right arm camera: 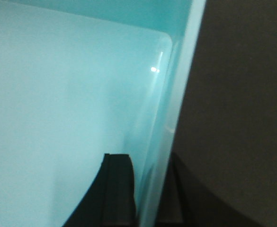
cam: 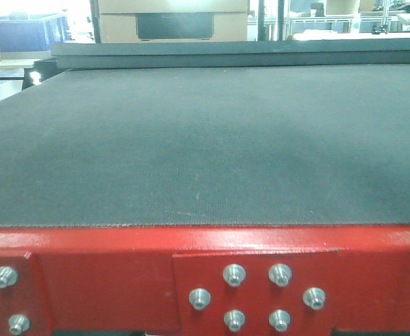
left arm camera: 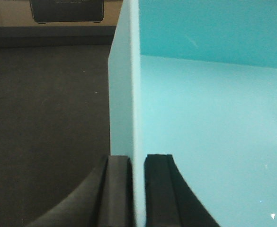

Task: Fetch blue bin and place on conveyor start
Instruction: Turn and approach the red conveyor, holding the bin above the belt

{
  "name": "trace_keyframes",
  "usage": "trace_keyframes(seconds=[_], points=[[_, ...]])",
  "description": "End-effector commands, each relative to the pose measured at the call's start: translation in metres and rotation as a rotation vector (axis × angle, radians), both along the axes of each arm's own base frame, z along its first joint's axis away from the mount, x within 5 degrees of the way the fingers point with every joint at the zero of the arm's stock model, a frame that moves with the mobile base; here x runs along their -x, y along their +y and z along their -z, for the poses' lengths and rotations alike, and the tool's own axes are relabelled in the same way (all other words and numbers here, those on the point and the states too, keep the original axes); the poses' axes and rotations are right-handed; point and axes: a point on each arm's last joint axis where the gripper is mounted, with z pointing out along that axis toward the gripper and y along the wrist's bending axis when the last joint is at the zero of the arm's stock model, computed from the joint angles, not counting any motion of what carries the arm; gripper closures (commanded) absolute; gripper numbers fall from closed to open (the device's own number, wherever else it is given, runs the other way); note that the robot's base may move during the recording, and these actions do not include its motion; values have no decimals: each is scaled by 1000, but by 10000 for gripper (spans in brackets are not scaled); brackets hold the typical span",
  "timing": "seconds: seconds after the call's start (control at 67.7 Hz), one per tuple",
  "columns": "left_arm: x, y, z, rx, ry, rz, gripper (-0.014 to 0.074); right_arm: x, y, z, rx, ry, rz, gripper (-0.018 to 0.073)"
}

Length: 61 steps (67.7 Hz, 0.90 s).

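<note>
The conveyor start [cam: 205,210] before me
Its matte dark-grey belt [cam: 261,126] runs six to twelve o'clock; a red frame [cam: 106,280] with silver bolts [cam: 234,274] borders six. Whether my blue bin [left arm camera: 214,118] touches it, I can't tell.

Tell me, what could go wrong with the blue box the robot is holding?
The left gripper and right gripper each pinch only a thin wall of the blue bin, so it might slip or tilt.
The front view shows the belt and red frame but no bin, so it may land too near the edge.
</note>
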Motion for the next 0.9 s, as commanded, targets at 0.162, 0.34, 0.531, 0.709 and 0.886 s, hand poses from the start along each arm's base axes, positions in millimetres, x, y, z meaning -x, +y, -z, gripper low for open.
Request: trace_keyframes(seconds=[0.162,0.34,0.531,0.709,0.886], points=[[3,0,-10,51,-57,11,708,2,-1,-9,12,-65,-9,712],[3,0,-10,51,-57,11,708,2,-1,-9,12,-65,-9,712],[3,0,-10,51,-57,11,708,2,-1,-9,12,-65,-9,712],[3,0,-10,51,-57,11,708,2,-1,-9,12,-65,-9,712],[3,0,-10,51,-57,11,708,1,-1,-10,8,-80,-9,712]])
